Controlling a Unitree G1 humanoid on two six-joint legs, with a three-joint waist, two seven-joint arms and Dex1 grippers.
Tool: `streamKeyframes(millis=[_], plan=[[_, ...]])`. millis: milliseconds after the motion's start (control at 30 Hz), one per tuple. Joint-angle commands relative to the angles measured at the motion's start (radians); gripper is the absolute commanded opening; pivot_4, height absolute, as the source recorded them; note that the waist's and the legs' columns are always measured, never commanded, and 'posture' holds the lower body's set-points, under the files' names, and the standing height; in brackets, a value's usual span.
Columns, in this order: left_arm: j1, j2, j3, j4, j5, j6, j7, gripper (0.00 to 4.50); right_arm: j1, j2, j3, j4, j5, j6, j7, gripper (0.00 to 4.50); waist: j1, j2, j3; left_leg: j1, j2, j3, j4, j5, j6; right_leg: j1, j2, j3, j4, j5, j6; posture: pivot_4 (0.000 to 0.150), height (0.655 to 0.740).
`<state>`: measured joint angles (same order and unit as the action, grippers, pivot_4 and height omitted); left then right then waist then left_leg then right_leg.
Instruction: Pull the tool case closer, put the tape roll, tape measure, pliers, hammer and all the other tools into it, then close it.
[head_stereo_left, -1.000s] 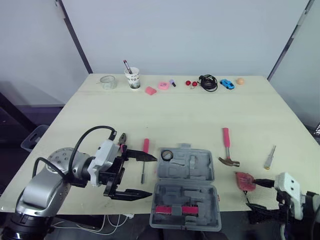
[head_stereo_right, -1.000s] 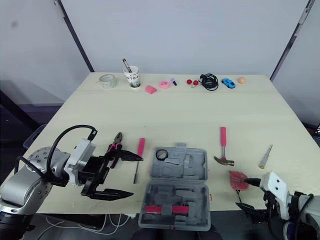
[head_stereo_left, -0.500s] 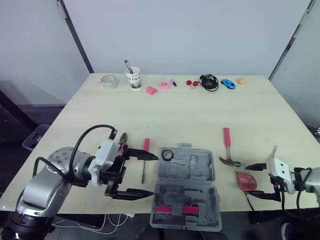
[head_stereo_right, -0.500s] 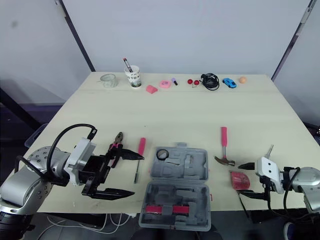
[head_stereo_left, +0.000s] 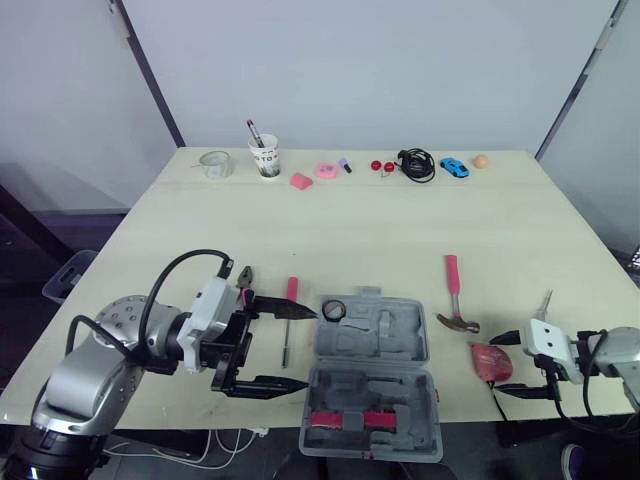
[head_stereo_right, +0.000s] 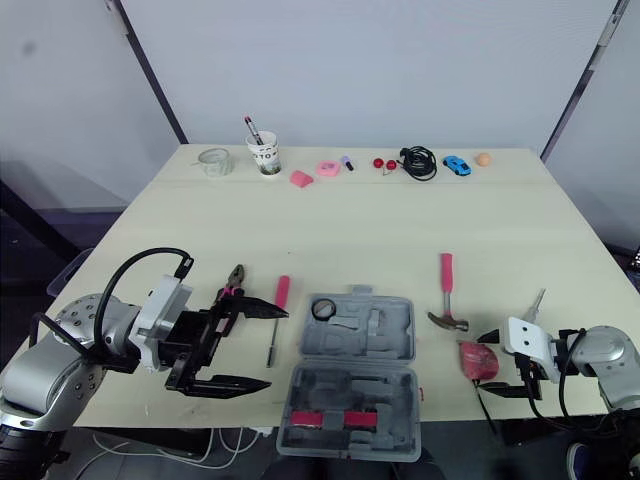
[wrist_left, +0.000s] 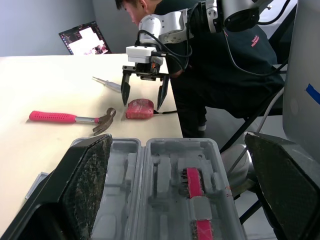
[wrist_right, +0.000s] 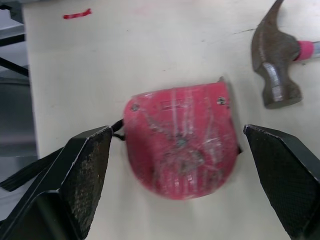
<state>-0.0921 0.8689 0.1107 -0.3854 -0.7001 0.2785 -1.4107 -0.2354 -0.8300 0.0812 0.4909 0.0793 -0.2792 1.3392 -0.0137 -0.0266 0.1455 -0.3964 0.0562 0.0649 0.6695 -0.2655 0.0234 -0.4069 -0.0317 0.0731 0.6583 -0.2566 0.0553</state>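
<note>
left pincer (head_stereo_left: 303, 348) apart by tool case (head_stereo_left: 372, 392) | right pincer (head_stereo_left: 503, 364) apart, straddling tape measure (wrist_right: 180, 140) (no contact)

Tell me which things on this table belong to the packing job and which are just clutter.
For the job: tool case, tape roll, tape measure, hammer, pliers, pink screwdriver, small screwdriver.
Lying about: paper cup, black cable, blue toy car, orange ball.

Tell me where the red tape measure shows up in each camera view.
Left eye view: tape measure near the table's front right edge, right of the case.
Right eye view: same spot, beside the hammer head.
Left wrist view: beyond the open case, between the fingers of the right gripper.
Right wrist view: between that gripper's own fingers.
Shared landmark: the hammer head beside it.
</note>
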Motion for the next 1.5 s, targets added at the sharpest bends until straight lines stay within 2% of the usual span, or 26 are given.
streamKeyframes(millis=[33,433,533,567,600,967,1167,1300,1500], plan=[[-0.013,-0.003,0.018,-0.026,-0.011,-0.015,-0.001,4.50,-0.024,-0.002,0.012,0.018,-0.022,-0.022,-0.017,4.42,0.000,0.000,0.000,0.000,0.000,0.000,0.000,0.000,0.000,0.000,0.000,0.000,0.000,0.000,0.000,0.150,0.7400],[-0.036,-0.008,0.021,-0.005,-0.014,-0.011,-0.005,4.50,-0.053,0.029,0.039,0.088,-0.042,-0.043,-0.044,4.42,-0.002,0.000,0.000,0.000,0.000,0.000,0.000,0.000,0.000,0.000,0.000,0.000,0.000,0.000,0.000,0.150,0.7400],[-0.037,-0.004,0.020,0.000,-0.008,-0.015,-0.011,4.50,-0.052,0.033,0.043,0.098,-0.046,-0.046,-0.046,3.64,-0.003,0.000,0.000,0.001,0.000,0.000,0.000,0.000,0.000,0.001,0.000,0.000,0.000,0.000,0.000,0.150,0.7400],[-0.039,-0.003,0.021,0.003,-0.008,-0.015,-0.013,4.50,-0.050,0.034,0.043,0.100,-0.045,-0.046,-0.046,3.18,-0.004,0.000,0.000,0.001,0.000,0.000,0.000,0.000,0.000,0.001,0.000,0.000,0.000,0.000,0.000,0.150,0.7400],[-0.041,-0.002,0.021,0.005,-0.008,-0.015,-0.015,4.50,-0.049,0.035,0.043,0.101,-0.045,-0.048,-0.046,3.02,-0.004,0.000,0.000,0.002,0.000,0.000,0.000,0.000,0.000,0.001,0.000,0.000,0.000,0.000,0.000,0.150,0.7400],[-0.051,-0.006,0.014,0.015,-0.006,-0.018,-0.024,4.50,-0.035,0.017,0.026,0.092,-0.038,-0.055,-0.054,3.00,-0.003,0.000,0.000,0.004,0.000,0.000,0.001,0.000,0.000,0.004,0.000,0.000,0.000,0.000,0.000,0.150,0.7400],[-0.047,-0.011,0.016,0.013,-0.007,-0.014,-0.021,4.50,-0.015,-0.041,0.004,-0.052,0.015,0.070,0.000,3.00,0.000,0.002,0.001,0.004,0.000,0.000,0.001,0.000,0.000,0.004,0.000,0.000,0.000,0.000,0.000,0.150,0.7400],[-0.041,-0.016,0.021,0.007,-0.013,-0.007,-0.008,4.50,-0.009,-0.086,0.003,-0.206,0.049,0.225,0.023,3.00,-0.001,0.003,0.002,0.004,0.000,0.000,0.000,0.000,0.000,0.004,0.000,0.000,0.000,0.000,0.000,0.150,0.7400],[-0.033,-0.024,0.024,0.001,-0.019,0.001,0.018,4.50,-0.078,-0.105,0.035,-0.365,0.028,0.442,0.002,3.00,0.000,0.003,0.002,0.004,0.000,0.000,0.000,0.000,0.000,0.004,0.000,0.000,0.000,0.000,0.000,0.150,0.7400]])
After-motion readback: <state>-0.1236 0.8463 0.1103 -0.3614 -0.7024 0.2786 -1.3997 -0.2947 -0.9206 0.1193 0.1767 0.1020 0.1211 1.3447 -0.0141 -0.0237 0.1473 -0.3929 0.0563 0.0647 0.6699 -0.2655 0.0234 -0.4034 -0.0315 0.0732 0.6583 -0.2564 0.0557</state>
